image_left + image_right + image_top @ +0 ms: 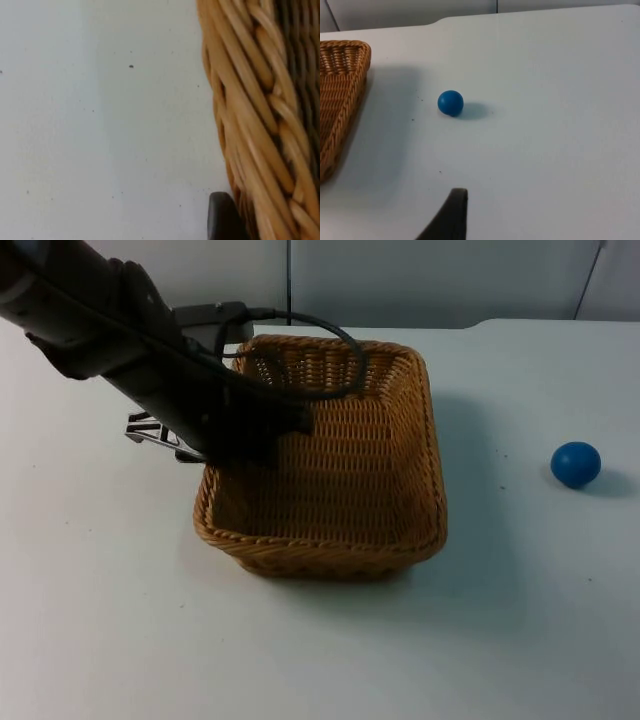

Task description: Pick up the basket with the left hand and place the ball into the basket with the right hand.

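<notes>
Basket (330, 475), woven tan wicker, rectangular, stands mid-table; nothing inside. Left gripper (225, 445) sits at its left wall, a fingertip (222, 220) just outside the rim (250, 125); whether the jaws are clamped, cannot tell. Risk: a one-sided hold could tip the basket on lifting. Further right, small blue ball (576, 464) lies well apart on the table (520, 640); round, may roll if nudged. Right gripper (452, 212) waits short of it; jaw state cannot be told.

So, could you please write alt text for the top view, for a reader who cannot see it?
A woven wicker basket sits mid-table with the left gripper at its left rim, the black arm reaching in from the upper left. A small blue ball lies apart on the white table, to the basket's right.
</notes>
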Available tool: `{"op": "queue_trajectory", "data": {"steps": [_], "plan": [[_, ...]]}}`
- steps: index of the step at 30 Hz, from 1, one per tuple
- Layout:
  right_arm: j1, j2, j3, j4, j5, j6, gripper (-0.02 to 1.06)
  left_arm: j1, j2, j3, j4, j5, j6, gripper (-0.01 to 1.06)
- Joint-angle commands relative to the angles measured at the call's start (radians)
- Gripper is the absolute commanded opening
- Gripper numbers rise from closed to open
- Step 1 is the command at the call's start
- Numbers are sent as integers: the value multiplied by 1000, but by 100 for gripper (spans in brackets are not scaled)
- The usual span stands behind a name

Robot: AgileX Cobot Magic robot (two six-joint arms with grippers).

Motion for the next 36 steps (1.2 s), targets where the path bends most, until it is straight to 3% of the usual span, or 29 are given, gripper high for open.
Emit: {"op": "queue_trajectory", "data": {"steps": [1, 4, 5, 6, 7, 8, 17, 20, 22, 27, 36], "plan": [[-7, -5, 7, 4, -5, -6, 101, -5, -2, -3, 1, -14, -4, 40], [-7, -5, 7, 4, -5, -6, 101, -5, -2, -3, 1, -14, -4, 32], [-7, -5, 7, 4, -5, -6, 101, -5, -4, -3, 1, -14, -4, 25], [-7, -5, 7, 4, -5, -6, 101, -5, -4, -3, 1, -17, -4, 7], [-7, -5, 7, 4, -5, -6, 101, -5, -4, -3, 1, -17, -4, 7], [-7, -5, 7, 4, -5, -6, 101, -5, -4, -3, 1, -19, -4, 0], [-7, -5, 7, 4, -5, -6, 101, -5, -13, -3, -132, -57, -6, 0], [-7, -5, 7, 4, -5, -6, 101, 6, -24, -3, -283, -71, -8, 0], [-7, -5, 7, 4, -5, -6, 101, 25, -31, -3, -365, -32, -8, 0], [-7, -5, 7, 4, -5, -6, 101, 69, -62, -3, -371, 71, 4, 0], [-7, -5, 7, 4, -5, -6, 101, 77, -195, -1, -374, 143, -67, 0]]}}
